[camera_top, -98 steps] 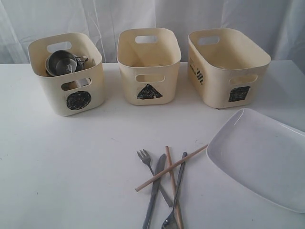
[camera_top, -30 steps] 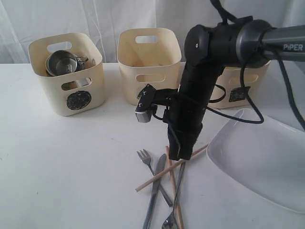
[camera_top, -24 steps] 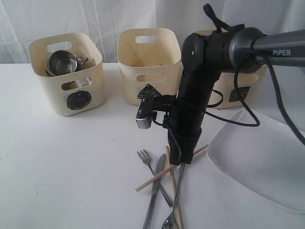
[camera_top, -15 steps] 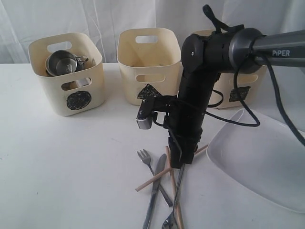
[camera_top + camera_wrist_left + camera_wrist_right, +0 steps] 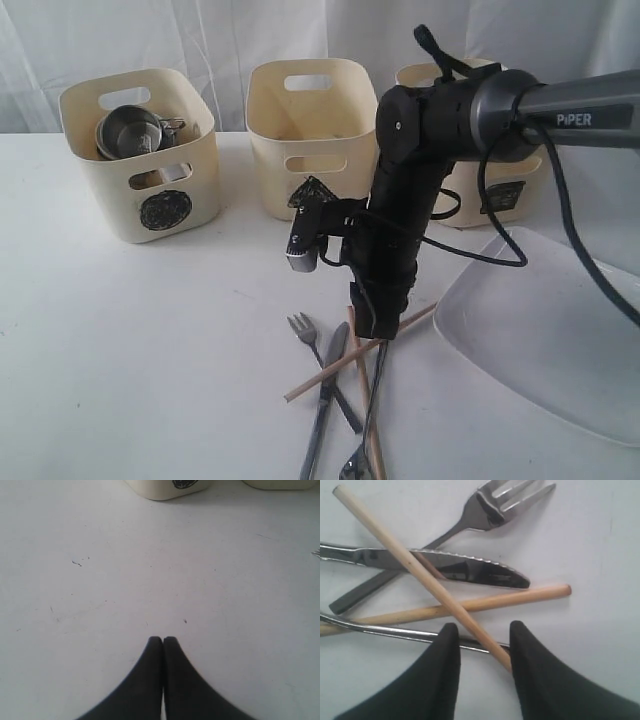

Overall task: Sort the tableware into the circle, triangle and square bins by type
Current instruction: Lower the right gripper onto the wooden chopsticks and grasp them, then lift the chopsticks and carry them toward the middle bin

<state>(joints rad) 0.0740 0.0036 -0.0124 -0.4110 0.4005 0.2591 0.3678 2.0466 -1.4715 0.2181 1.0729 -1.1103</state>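
Chopstick (image 5: 320,378) aslant, tip toward plate (image 5: 540,330), perhaps touching.

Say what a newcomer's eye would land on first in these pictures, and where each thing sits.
The black right gripper dominates mid-table, with its jaws open astride a wooden chopstick that lies in a crossed heap with the fork and knife. Behind, on the left, the circle bin holds a steel mug. A large white plate lies at the right.

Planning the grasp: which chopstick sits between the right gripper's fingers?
The top chopstick, lying across the knife and the other chopstick, runs between the open fingers of the right gripper.
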